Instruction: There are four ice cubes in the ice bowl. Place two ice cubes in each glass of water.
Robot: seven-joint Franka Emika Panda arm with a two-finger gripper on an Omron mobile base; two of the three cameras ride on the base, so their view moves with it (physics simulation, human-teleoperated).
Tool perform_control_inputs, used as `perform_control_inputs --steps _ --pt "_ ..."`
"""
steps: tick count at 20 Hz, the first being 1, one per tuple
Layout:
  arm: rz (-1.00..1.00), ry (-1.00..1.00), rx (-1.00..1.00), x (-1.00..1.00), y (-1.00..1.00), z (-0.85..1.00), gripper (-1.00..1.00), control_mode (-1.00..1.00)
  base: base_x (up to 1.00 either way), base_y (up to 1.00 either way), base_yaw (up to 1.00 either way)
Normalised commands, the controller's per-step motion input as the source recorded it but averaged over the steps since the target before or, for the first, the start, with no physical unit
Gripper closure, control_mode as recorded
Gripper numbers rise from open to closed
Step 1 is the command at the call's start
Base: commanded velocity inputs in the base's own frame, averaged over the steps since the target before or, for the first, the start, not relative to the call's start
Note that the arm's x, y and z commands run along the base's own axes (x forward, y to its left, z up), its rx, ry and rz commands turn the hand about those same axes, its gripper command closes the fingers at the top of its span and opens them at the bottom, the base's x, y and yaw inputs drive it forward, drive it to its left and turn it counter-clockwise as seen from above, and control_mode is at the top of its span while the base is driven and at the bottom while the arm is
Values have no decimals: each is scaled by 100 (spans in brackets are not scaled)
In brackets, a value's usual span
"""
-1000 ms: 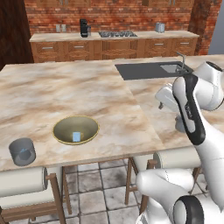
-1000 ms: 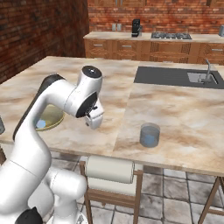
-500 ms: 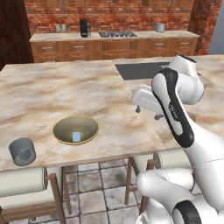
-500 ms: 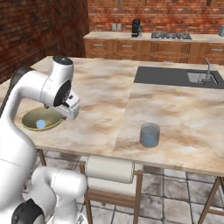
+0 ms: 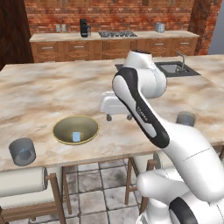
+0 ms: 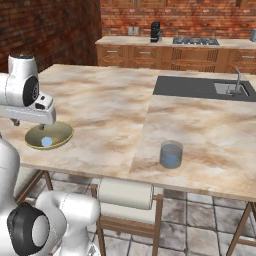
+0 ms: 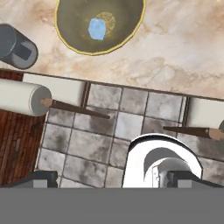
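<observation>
Olive-yellow, gold-rimmed ice bowl (image 5: 75,130) is sitting on the marble surface (image 5: 48,94), holding pale blue ice cubes (image 7: 96,29). The jaws are standing wide apart, empty, beside the bowl for a pick. Grey-blue tumblers (image 5: 22,152) (image 6: 171,154) are waiting well apart.

- The ice cubes (image 7: 96,29) in the ice bowl (image 7: 131,33) blur into one pale blue patch; their count cannot be told.
- The bowl's far rim is cut off by the hand view's top edge.
- The left glass of water (image 7: 15,46) runs off that view's left edge.
</observation>
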Motion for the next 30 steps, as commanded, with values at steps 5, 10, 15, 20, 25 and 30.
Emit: perform_control_inputs --steps 5,10,15,20,25,30 --pt "7 -7 -3 -1 41 -7 -100 -100 0 0 0" --pt "0 -17 0 14 21 -46 -100 -100 0 0 0" --pt "0 -6 0 48 17 -48 -100 -100 0 0 0" --pt "-2 0 0 47 26 -29 -100 -100 0 0 0" --pt "-4 3 -1 18 28 -24 -100 -100 0 0 0" --pt "-2 2 -1 31 3 -30 -100 -100 0 0 0"
